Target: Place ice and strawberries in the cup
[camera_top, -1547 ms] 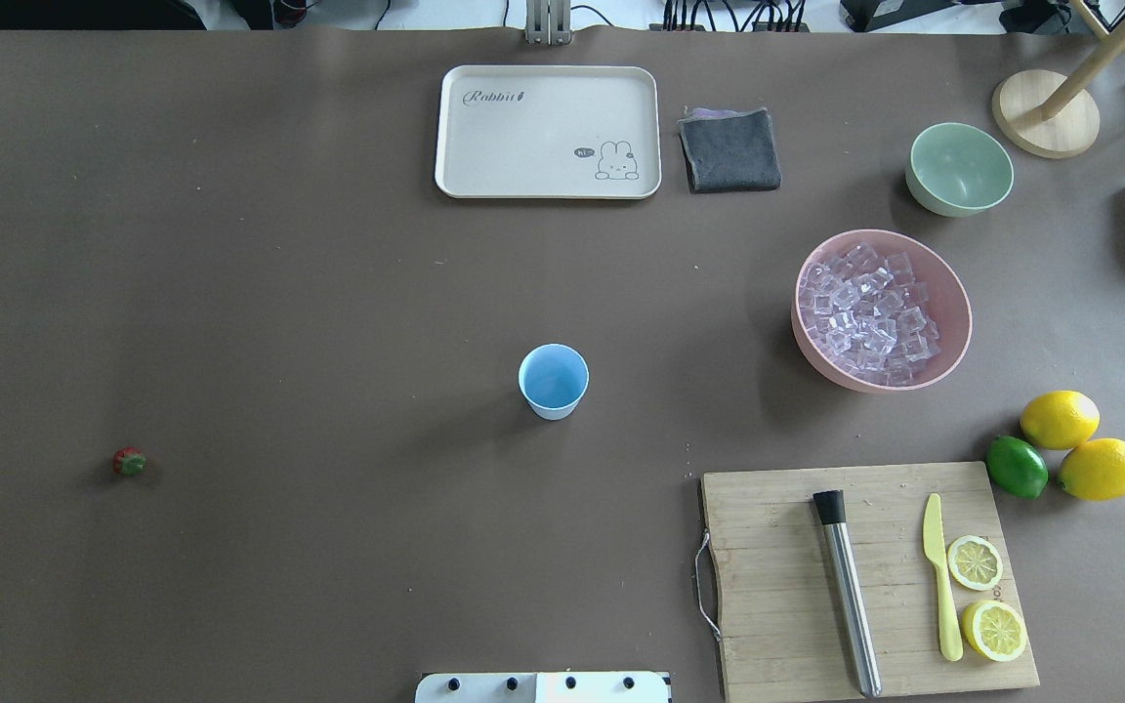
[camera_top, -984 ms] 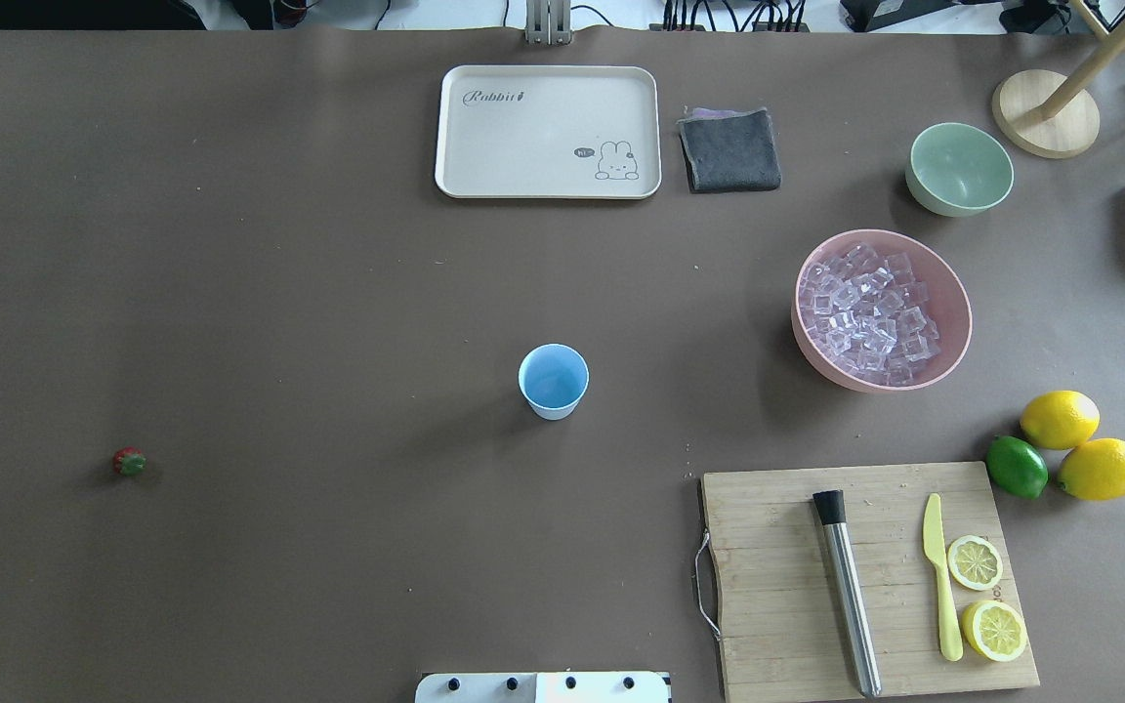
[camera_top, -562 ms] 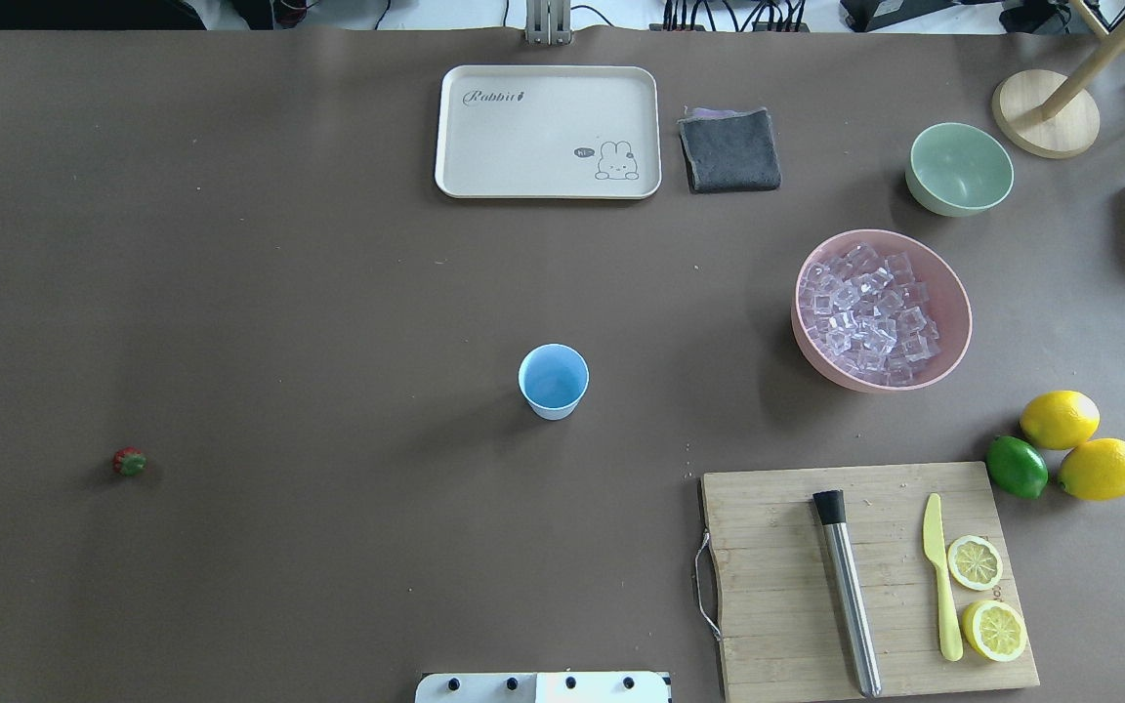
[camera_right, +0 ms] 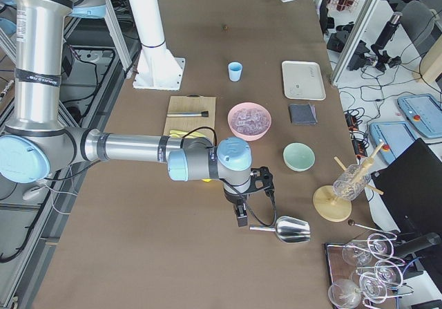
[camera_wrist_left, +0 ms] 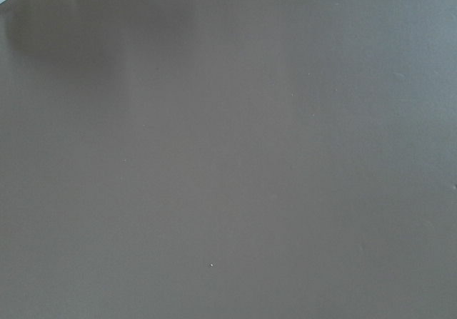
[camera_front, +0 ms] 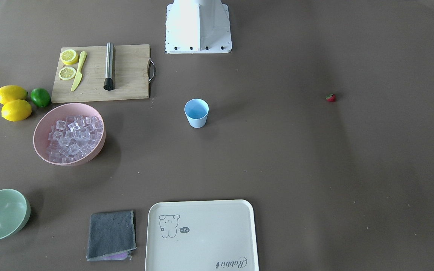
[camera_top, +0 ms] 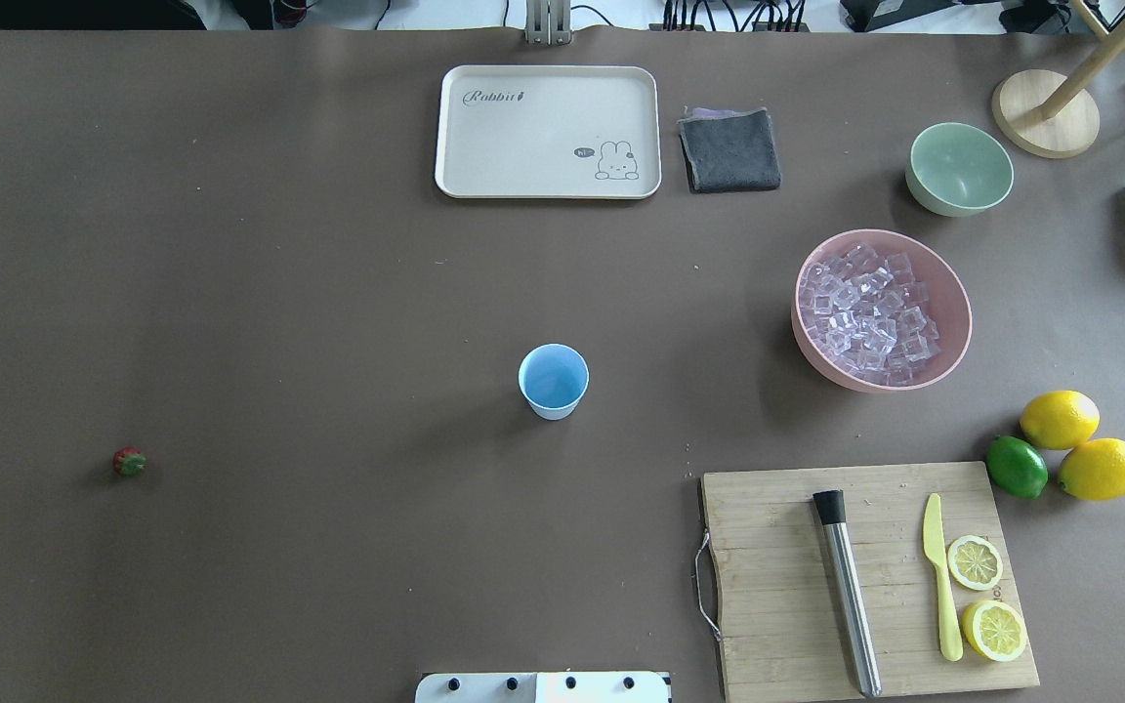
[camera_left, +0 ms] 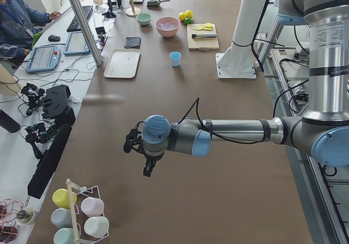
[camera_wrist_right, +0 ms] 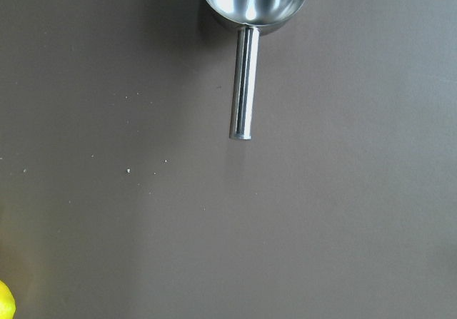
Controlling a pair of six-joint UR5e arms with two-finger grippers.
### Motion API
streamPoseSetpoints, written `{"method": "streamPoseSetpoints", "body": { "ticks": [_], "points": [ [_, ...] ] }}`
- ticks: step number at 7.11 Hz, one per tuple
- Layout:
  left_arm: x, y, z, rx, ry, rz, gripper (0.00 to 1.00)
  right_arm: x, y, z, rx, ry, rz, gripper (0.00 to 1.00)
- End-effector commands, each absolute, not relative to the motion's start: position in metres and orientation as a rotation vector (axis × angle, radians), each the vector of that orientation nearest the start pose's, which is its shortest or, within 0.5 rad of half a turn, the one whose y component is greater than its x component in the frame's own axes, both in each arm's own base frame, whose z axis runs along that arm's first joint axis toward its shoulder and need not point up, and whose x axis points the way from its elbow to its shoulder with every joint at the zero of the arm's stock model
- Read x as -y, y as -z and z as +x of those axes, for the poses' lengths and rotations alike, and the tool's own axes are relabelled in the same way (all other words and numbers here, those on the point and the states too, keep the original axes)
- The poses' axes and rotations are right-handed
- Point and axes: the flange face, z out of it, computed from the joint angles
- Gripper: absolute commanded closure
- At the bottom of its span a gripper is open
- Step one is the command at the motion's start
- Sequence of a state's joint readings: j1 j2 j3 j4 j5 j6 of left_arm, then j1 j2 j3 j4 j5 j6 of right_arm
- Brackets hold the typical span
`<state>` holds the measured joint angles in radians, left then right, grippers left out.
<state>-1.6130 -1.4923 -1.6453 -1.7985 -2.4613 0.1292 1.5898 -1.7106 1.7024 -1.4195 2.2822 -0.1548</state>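
Exterior right, not overhead: right hand (camera_right: 241, 219).

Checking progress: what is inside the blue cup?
Nothing: the cup shows its bare blue bottom. The ice is heaped in the pink bowl, hiding its bottom; the strawberry lies on the table.

Robotics lab, with a test bench set out for table-top trials.

Two industrial robot arms, the left arm (camera_left: 234, 130) and the right arm (camera_right: 131, 146), reach over a long table (camera_left: 180, 200) with a smooth brown top. A metal frame post (camera_left: 82, 23) stands at its edge. A person (camera_left: 16, 15) sits at a side desk with control tablets (camera_left: 42, 57), a keyboard (camera_left: 80, 19) and cables (camera_top: 729, 14).
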Motion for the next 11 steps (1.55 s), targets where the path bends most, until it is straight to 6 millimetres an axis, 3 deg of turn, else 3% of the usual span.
{"method": "streamPoseSetpoints", "body": {
  "ticks": [1, 2, 3, 5, 7, 9, 11],
  "points": [
    [0.471, -0.620, -0.070, -0.952, -0.204, 0.310, 0.01, 0.448, -0.630, 0.070, 0.786, 0.141, 0.224, 0.00],
    [0.475, -0.614, -0.070, -0.947, -0.224, 0.349, 0.01, 0.453, -0.616, 0.052, 0.811, 0.110, 0.204, 0.00],
    [0.477, -0.615, -0.060, -0.946, -0.251, 0.361, 0.01, 0.462, -0.586, 0.026, 0.829, 0.077, 0.188, 0.00],
    [0.482, -0.612, -0.044, -0.950, -0.285, 0.351, 0.01, 0.476, -0.525, -0.047, 0.846, 0.066, 0.162, 0.00],
    [0.483, -0.610, -0.043, -0.951, -0.288, 0.356, 0.01, 0.481, -0.482, -0.110, 0.858, -0.002, 0.111, 0.00],
    [0.478, -0.613, -0.038, -0.948, -0.311, 0.373, 0.01, 0.479, -0.431, -0.196, 0.849, -0.083, 0.079, 0.01],
    [0.478, -0.617, -0.036, -0.949, -0.311, 0.366, 0.01, 0.455, -0.405, -0.283, 0.823, -0.090, 0.081, 0.01]
  ]
}}
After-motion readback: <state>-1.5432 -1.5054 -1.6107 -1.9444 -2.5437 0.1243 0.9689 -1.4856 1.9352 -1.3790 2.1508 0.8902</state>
